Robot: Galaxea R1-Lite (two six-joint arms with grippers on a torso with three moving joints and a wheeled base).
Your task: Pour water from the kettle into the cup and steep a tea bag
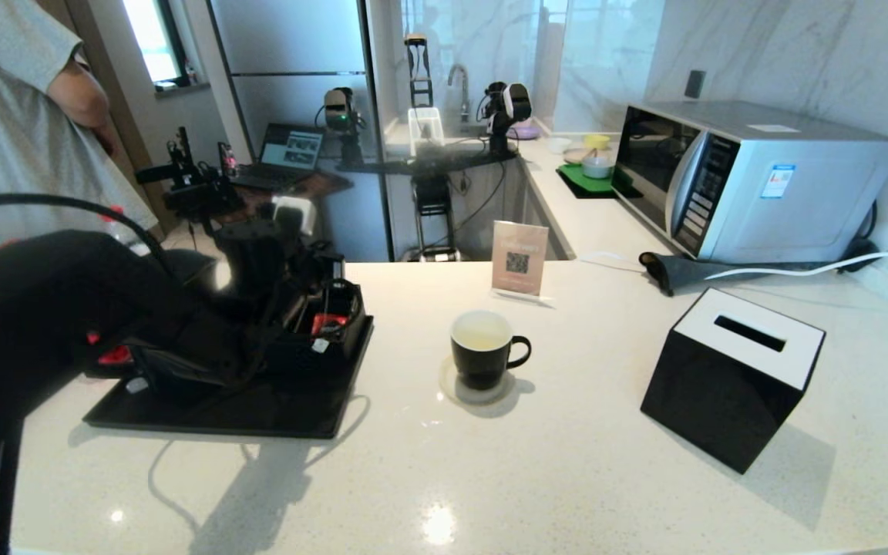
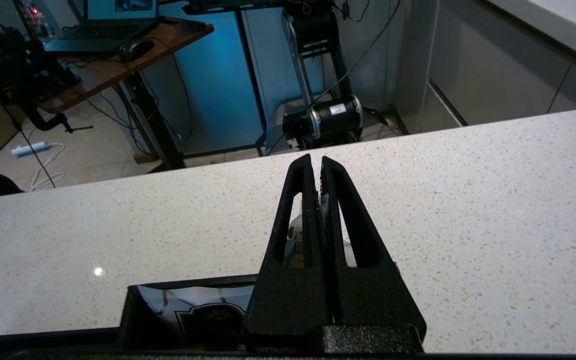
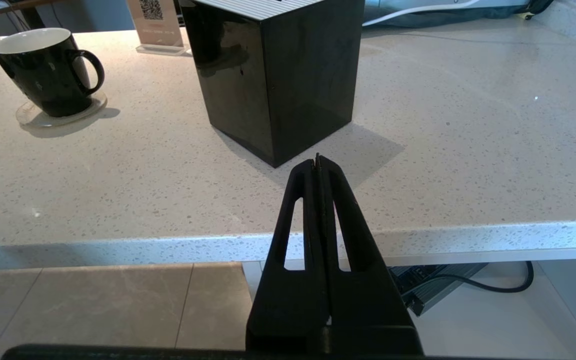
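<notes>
The cup (image 1: 482, 347) is a black mug with a white inside, standing on a clear coaster in the middle of the counter with pale yellowish water in it; it also shows in the right wrist view (image 3: 43, 70). My left arm (image 1: 105, 308) reaches over the black tray (image 1: 259, 412) at the left. Its gripper (image 2: 317, 162) is shut on a small pale piece (image 2: 325, 204) that looks like the tea bag. It hangs above a black box (image 2: 188, 310) at the tray's back. The kettle is hidden behind that arm. My right gripper (image 3: 318, 162) is shut and empty, just off the counter's near edge.
A black tissue box (image 1: 729, 378) stands right of the cup, and a QR sign (image 1: 519, 258) behind it. A microwave (image 1: 745, 177) sits at the back right. Red packets (image 1: 328, 322) lie in the tray's box. A person (image 1: 20, 116) stands at the far left.
</notes>
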